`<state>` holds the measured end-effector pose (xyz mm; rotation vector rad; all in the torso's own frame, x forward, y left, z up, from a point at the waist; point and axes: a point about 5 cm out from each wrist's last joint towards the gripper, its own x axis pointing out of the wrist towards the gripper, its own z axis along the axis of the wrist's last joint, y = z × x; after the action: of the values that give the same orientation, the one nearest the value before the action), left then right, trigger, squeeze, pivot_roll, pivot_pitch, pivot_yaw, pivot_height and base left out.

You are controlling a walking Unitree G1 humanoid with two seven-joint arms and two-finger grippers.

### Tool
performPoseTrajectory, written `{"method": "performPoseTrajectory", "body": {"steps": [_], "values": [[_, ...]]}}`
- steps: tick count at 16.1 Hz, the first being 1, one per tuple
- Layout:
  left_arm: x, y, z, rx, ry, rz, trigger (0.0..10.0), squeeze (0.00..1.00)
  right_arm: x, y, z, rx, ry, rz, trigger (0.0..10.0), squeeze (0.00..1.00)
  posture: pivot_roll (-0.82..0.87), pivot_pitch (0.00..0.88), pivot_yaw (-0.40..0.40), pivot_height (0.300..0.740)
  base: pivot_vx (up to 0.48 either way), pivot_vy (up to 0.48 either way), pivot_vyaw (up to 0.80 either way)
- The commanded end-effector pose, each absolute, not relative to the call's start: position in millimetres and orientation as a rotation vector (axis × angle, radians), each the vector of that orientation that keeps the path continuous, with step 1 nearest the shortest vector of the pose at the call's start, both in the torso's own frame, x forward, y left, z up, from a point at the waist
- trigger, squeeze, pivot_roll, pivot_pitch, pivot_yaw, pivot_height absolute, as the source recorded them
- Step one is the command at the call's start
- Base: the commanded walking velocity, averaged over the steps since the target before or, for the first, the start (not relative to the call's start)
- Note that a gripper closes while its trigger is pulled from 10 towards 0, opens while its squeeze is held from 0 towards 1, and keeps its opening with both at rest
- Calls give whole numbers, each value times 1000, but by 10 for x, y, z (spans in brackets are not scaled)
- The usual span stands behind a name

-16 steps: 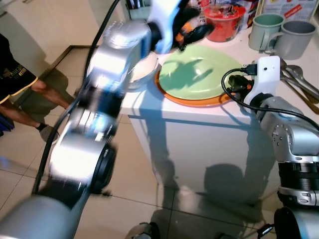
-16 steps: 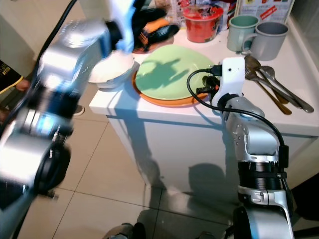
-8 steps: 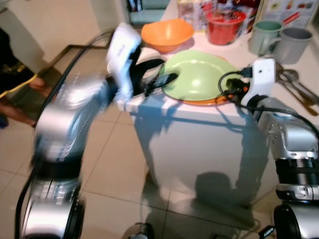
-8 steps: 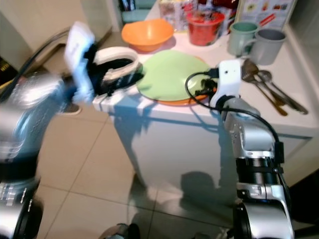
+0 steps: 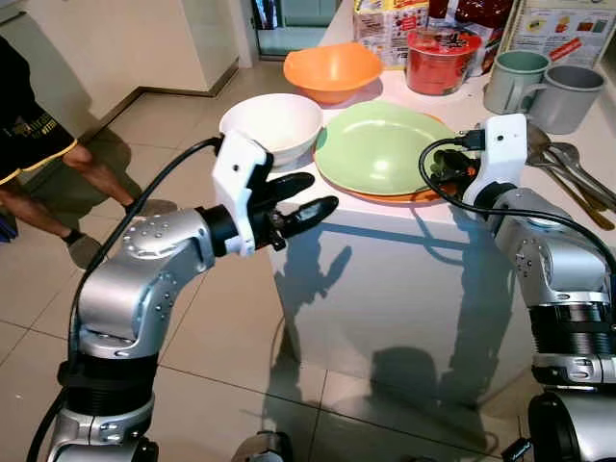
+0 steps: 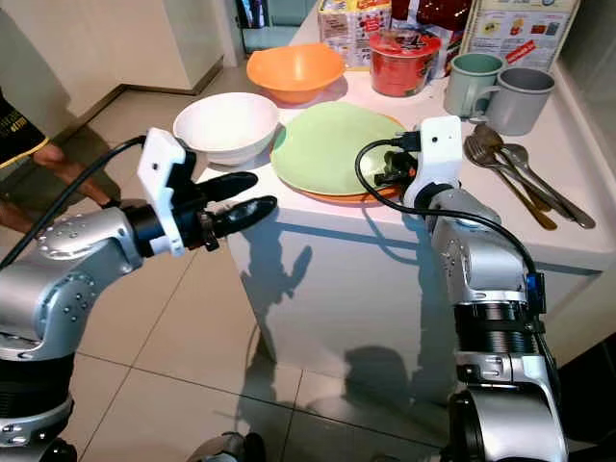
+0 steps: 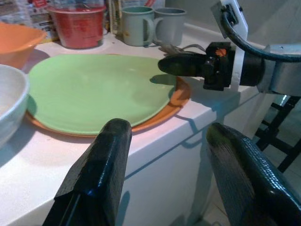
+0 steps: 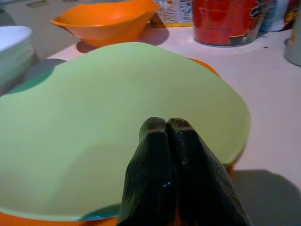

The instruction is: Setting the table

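Green plate (image 5: 385,147) is our landmark: it lies stacked on an orange plate (image 5: 404,196) near the front edge of the white counter (image 5: 318,217). We see our left gripper (image 5: 310,197) hanging in the air off the counter's front corner, just short of that plate, its 2 black fingers (image 7: 99,174) spread apart and grasping nothing. Our right gripper (image 8: 169,141) rests its tips over the green plate's near-right rim, fingers pressed together with nothing between them. Beside the plate on its left sits a white bowl (image 5: 270,125), and behind it an orange bowl (image 5: 332,69). A red noodle cup (image 5: 443,58) stands behind the plate, 2 mugs (image 5: 534,82) behind and to its right, and spoons (image 5: 568,168) lie to its right. A person's legs (image 5: 72,183) stand on the floor well left of it.
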<state>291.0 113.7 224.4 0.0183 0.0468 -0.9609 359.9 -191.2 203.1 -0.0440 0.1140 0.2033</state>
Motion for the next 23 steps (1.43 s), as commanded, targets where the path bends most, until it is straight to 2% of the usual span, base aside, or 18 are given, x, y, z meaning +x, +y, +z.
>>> {"method": "performPoseTrajectory", "body": {"steps": [1, 2, 5, 6, 12, 14, 15, 18, 19, 23], "values": [[2900, 1137, 2246, 26, 42, -955, 10000, 0, 3631, -1906, 2085, -69, 108, 185, 0, 0, 53, 45, 95, 740, 0, 0, 0], [2906, 1115, 2238, 33, 45, -956, 10000, 0, 3638, -1897, 2057, -91, 124, 187, 10000, 0, 49, 46, 96, 740, 0, 0, 0], [2907, 1046, 2192, 47, 57, -966, 10000, 0, 3637, -1903, 2028, -107, 134, 187, 10000, 0, 41, 54, 101, 740, 0, 0, 0], [2908, 1043, 2187, 47, 58, -964, 10000, 0, 3638, -1908, 2029, -116, 133, 185, 10000, 1000, 41, 54, 100, 740, 0, 0, 0], [2918, 1049, 2158, 48, 69, -946, 10000, 0, 3629, -1900, 2041, -92, 127, 210, 10000, 1000, 39, 60, 96, 740, 0, 0, 0], [2921, 1049, 2152, 53, 72, -943, 10000, 0, 3629, -1918, 2040, -143, 137, 200, 10000, 1000, 39, 60, 93, 740, 0, 0, 0], [2921, 1042, 2157, 51, 69, -944, 10000, 0, 3633, -1918, 2032, -171, 143, 190, 10000, 0, 38, 61, 93, 740, 0, 0, 0], [2928, 1036, 2162, 50, 67, -941, 10000, 0, 3639, -1931, 2024, -180, 147, 182, 10000, 0, 36, 64, 90, 740, 0, 0, 0], [2934, 1041, 2160, 49, 68, -937, 10000, 0, 3638, -1930, 2029, -164, 143, 188, 10000, 1000, 36, 66, 90, 740, 0, 0, 0], [2935, 1034, 2158, 49, 70, -936, 10000, 0, 3626, -1902, 2030, -153, 140, 218, 10000, 1000, 35, 71, 87, 740, 0, 0, 0]]}}
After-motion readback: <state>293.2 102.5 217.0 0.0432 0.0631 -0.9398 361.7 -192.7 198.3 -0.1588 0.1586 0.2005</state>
